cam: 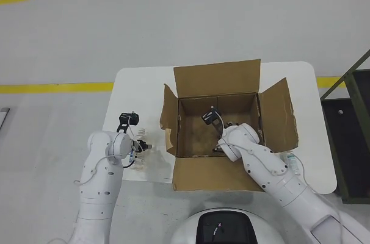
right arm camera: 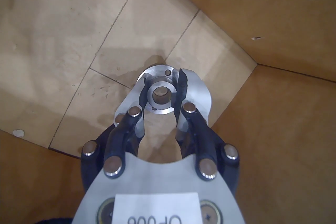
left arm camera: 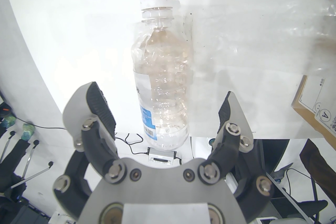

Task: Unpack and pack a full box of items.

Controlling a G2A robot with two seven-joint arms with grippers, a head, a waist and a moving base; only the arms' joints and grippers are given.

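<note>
Open cardboard box (cam: 218,76) on the white tabletop (cam: 142,85), all four flaps folded outward; right arm bent over the near flap and down into it. Inside, about midway between the far and near walls and roughly midway across, the right gripper (right arm camera: 162,80); closed on a small metal flange (right arm camera: 157,73), a round silvery disc with a raised hub and a bore through the middle; gripped between the two dark pads, bore facing the wrist camera. Just beneath, bare brown box floor with its seam lines and a soft shadow; contact between flange and floor impossible to judge.

Beside the box, on the robot's left, the left gripper (left arm camera: 162,92) over the tabletop; spread wide, ribbed black pads (left arm camera: 101,107) pressing on nothing. Between those fingers, touched by neither, a clear plastic bottle (left arm camera: 161,72) with a white cap and a blue-and-white label; cap end pointing away from the wrist, base toward it and by an edge of the tabletop; hard to say for certain whether lying flat or standing. Next to the bottle, stretching toward a corner of the box, a crinkled clear plastic sheet (left arm camera: 275,33) on the tabletop.
</note>
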